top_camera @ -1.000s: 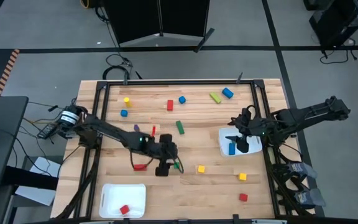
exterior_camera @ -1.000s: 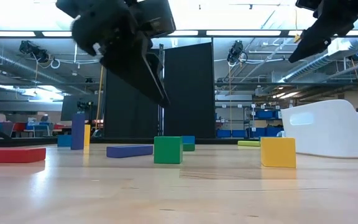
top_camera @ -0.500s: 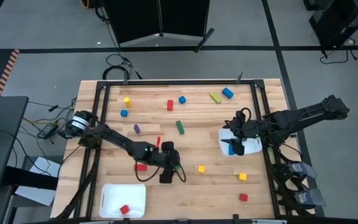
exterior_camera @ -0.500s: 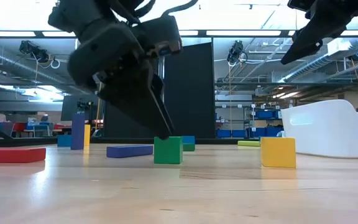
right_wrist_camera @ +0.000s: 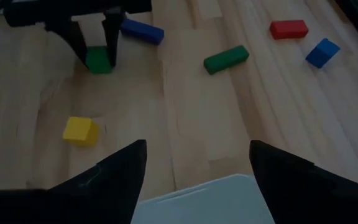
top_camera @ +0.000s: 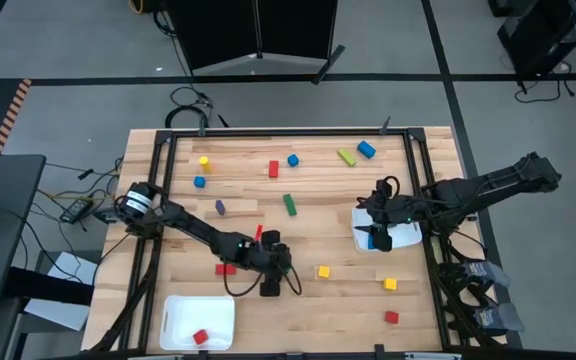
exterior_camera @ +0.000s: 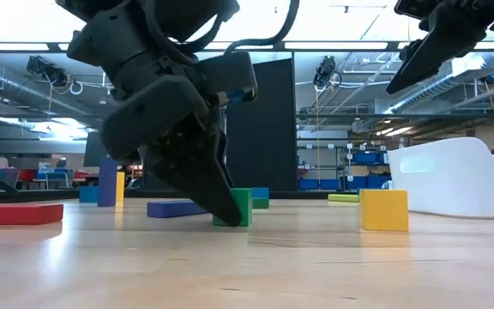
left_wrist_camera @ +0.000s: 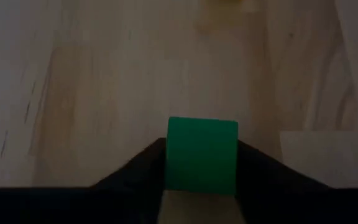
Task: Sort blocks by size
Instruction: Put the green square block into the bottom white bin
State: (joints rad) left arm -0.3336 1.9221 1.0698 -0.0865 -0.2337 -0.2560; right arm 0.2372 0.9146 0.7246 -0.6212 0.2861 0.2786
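A small green cube [left_wrist_camera: 202, 155] sits on the wooden table between the fingers of my left gripper [top_camera: 280, 268], which is shut on it. It also shows in the low view [exterior_camera: 242, 206], half hidden by a finger, and in the right wrist view [right_wrist_camera: 98, 60]. My right gripper [right_wrist_camera: 194, 168] is open and empty, held above the white tray [top_camera: 404, 232] at the table's right. A blue block [top_camera: 372, 240] lies in that tray. My left gripper pinches the green cube's two opposite side faces [left_wrist_camera: 169, 158] between its two fingers. The fingers [exterior_camera: 204, 184] slant down from above, from the table's left. The cube stands flat on the table.
A second white tray [top_camera: 183, 318] at the near left holds a red cube [top_camera: 200, 336]. Loose blocks lie around: a yellow cube [top_camera: 323, 271] just right of the green one, red bars [top_camera: 227, 268], a purple bar [top_camera: 220, 207], a green bar [top_camera: 289, 204], and several more toward the far edge.
My left gripper has gone toward the table's near edge and down to the green cube, ending with its fingers on either side of it. The cube has stayed in place on the table.
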